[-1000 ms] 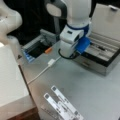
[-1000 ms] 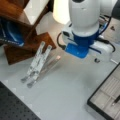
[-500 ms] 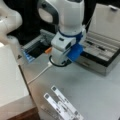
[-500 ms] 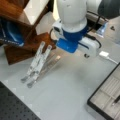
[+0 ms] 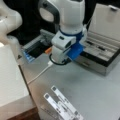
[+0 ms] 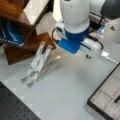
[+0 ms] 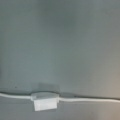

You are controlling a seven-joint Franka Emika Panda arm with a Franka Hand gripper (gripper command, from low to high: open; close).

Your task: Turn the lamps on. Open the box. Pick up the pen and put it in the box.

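At a front view's right the box (image 5: 100, 53) stands open on the table (image 5: 95, 92), a pen (image 5: 101, 48) in its grooves. Left of it the end effector (image 5: 60, 61) hangs over a white cable switch (image 7: 45, 101); its finger spacing cannot be told.
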